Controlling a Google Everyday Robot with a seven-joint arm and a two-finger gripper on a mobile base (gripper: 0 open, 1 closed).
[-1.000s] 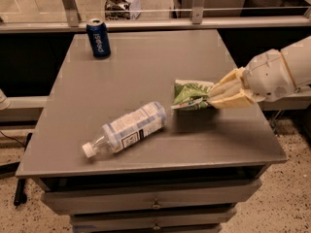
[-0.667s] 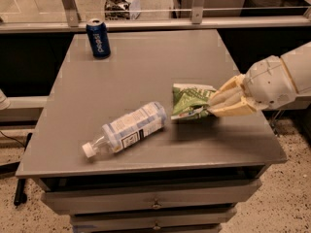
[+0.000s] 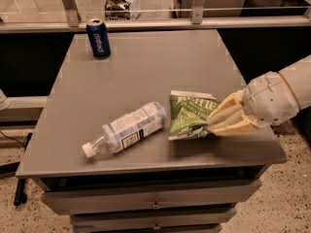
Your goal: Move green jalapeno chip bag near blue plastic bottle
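The green jalapeno chip bag is just above the grey table near its front right corner, white lettering up. The blue plastic bottle lies on its side just left of the bag, with its white cap pointing to the front left; a narrow gap separates them. My gripper comes in from the right, low over the table. Its cream fingers are opening at the bag's right edge.
A dark blue Pepsi can stands upright at the table's back left corner. A glass railing runs behind the table. Drawers sit below the table's front edge. My white arm hangs over the table's right edge.
My gripper has drawn the chip bag toward the table's front and slightly left, closer to the bottle. The bottle and can have not moved.
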